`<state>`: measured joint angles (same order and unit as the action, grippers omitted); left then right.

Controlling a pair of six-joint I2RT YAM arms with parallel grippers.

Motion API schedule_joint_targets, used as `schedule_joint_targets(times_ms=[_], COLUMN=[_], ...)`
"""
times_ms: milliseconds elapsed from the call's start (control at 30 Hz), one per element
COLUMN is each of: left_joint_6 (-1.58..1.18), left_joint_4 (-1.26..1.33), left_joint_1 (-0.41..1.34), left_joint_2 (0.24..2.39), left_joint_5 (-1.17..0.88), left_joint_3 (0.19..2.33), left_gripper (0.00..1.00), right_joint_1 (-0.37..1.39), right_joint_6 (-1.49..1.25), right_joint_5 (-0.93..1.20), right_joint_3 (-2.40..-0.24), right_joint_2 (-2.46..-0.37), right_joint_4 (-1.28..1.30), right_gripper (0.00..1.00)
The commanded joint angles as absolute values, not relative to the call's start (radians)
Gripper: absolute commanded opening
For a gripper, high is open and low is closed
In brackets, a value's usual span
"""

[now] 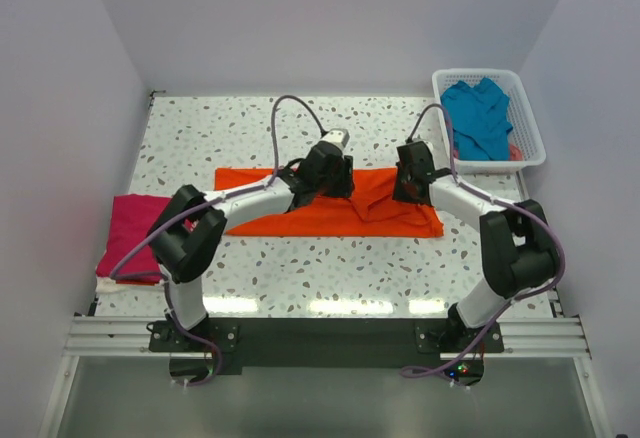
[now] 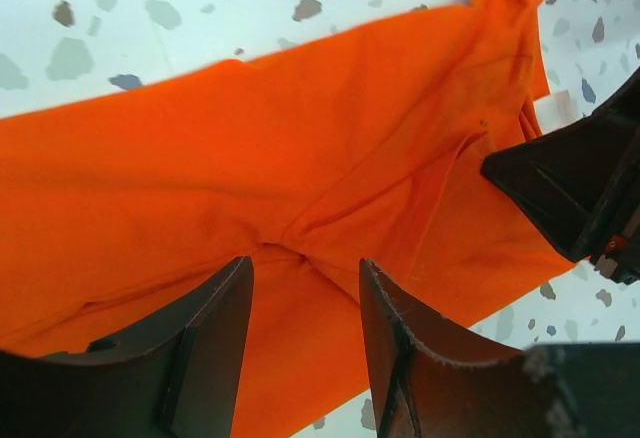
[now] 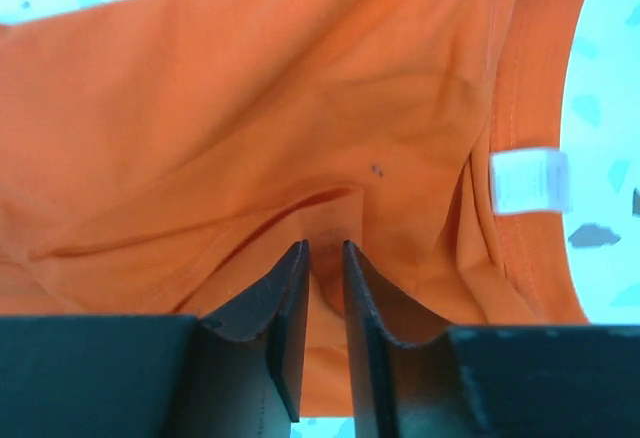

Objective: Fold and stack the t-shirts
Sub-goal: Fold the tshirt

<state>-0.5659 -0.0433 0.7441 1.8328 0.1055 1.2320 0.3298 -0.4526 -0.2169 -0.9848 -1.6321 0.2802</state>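
Cloth of a bright colour lies across the middle of the speckled table (image 1: pixel 300 278): the orange t-shirt (image 1: pixel 330 220), laid out as a long band running left to right, flat on its left part and rumpled toward the right. The left gripper (image 2: pixel 305 268) is low over the middle of the band with its fingers clearly apart; a crease of the cloth runs up toward the gap, but nothing is clamped there. The right gripper (image 3: pixel 325 248) is down on the rumpled right part, its jaws closing on a fold of orange cloth not yet pinched between them, near the neckline and its white label (image 3: pixel 528 180). The magenta t-shirt (image 1: pixel 135 230) lies folded at the left edge of the table, well apart from the orange one. The teal t-shirt (image 1: pixel 478 118) sits crumpled in the white basket (image 1: pixel 527 108) at the far right corner.
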Motion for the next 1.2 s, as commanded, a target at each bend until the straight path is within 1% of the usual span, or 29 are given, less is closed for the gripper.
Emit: schedule_joint_targets(times_ms=[0,33,100,267,500,567,700,1167], left_joint_6=[-0.496,-0.483,-0.474,-0.443,-0.410,-0.410,-0.410,-0.422], left_joint_4=[-0.089,-0.094,-0.104,-0.104,-0.146,-0.152,-0.167,-0.156], left_joint_1=[0.796,0.805,0.833,0.873,0.919,0.927,0.931,0.937], left_joint_2=[1.871,1.893,1.910,1.944,1.991,1.999,2.013,1.999], left_joint_5=[0.153,0.161,0.181,0.198,0.259,0.279,0.301,0.319], left_joint_3=[1.317,1.328,1.354,1.397,1.445,1.448,1.445,1.364], left_gripper=[0.52,0.52,0.54,0.55,0.54,0.51,0.43,0.33], right_joint_1=[0.331,0.331,0.331,0.333,0.334,0.333,0.333,0.334], right_joint_6=[-0.457,-0.459,-0.463,-0.474,-0.482,-0.483,-0.485,-0.505], right_joint_5=[-0.186,-0.172,-0.163,-0.141,-0.110,-0.103,-0.094,-0.094], right_joint_3=[-0.939,-0.922,-0.904,-0.842,-0.781,-0.761,-0.712,-0.635], right_joint_2=[-1.565,-1.554,-1.526,-1.454,-1.364,-1.341,-1.302,-1.244], right_joint_4=[0.242,0.236,0.232,0.219,0.212,0.210,0.207,0.199], right_gripper=[0.23,0.18,0.13,0.04,0.02,0.02,0.02,0.02])
